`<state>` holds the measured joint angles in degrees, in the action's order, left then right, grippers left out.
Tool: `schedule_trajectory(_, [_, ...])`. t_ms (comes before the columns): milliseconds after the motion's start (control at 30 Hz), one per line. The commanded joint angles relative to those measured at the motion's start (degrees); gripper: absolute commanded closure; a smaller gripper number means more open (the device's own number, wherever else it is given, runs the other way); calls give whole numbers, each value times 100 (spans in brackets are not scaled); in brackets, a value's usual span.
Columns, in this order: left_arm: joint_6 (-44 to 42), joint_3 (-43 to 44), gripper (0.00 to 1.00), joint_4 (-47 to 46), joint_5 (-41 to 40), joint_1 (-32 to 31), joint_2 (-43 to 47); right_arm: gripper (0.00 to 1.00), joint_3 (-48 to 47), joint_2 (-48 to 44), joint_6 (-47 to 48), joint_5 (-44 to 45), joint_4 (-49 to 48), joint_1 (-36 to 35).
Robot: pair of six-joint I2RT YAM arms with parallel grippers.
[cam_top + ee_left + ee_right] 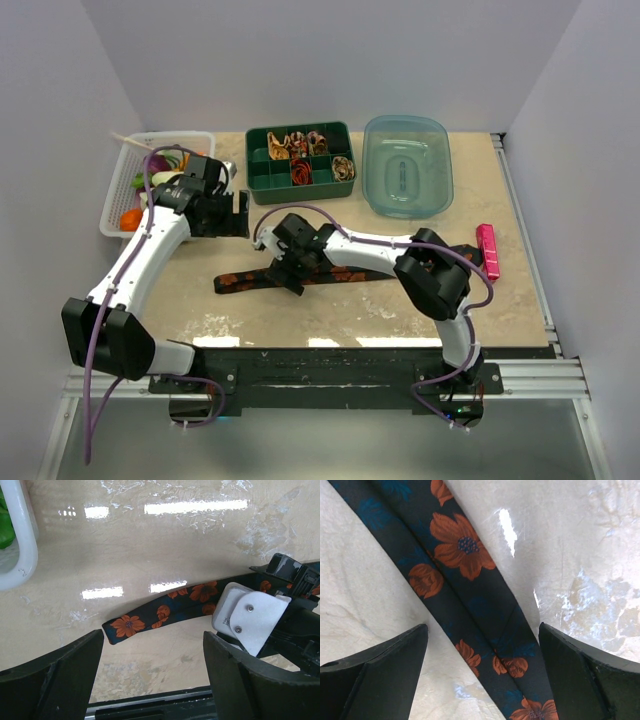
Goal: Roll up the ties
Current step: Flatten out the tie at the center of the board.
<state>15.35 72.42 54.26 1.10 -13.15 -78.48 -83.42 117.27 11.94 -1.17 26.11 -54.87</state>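
Long tie [236,282] lies flat on the mottled beige tabletop [350,315], on the near side of the green tray [252,165]. It is a narrow band of dark smooth fabric with orange flowers and a centre seam.

Right gripper [482,630] is over its left part and hides that stretch from above. Its 2 fingers are wide apart, straddling the tie; contact unclear.

Left gripper [152,635] is left of the tray, fingers apart, empty.

Small tie coils [300,145] sit in the tray's compartments.

Clear blue tub [445,175] is right of the tray, white basket [110,205] left, pink bar [488,250] near-right.
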Motion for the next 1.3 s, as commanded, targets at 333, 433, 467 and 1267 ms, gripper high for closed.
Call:
schedule_trajectory(333, [-147, 9, 14, -109, 74, 75, 140, 23, 273, -187, -25, 635, -149, -305])
schedule_trajectory(433, [-147, 0, 14, -109, 66, 76, 140, 28, 369, -310, -95, 758, -272, -314])
schedule_trajectory(467, [-147, -9, 15, -109, 65, 93, 148, 30, 405, -354, -113, 828, -316, -314])
schedule_trajectory(1267, [-24, -299, 16, -768, 294, 172, -106, 50, 186, 103, -755, 2094, -317, -296])
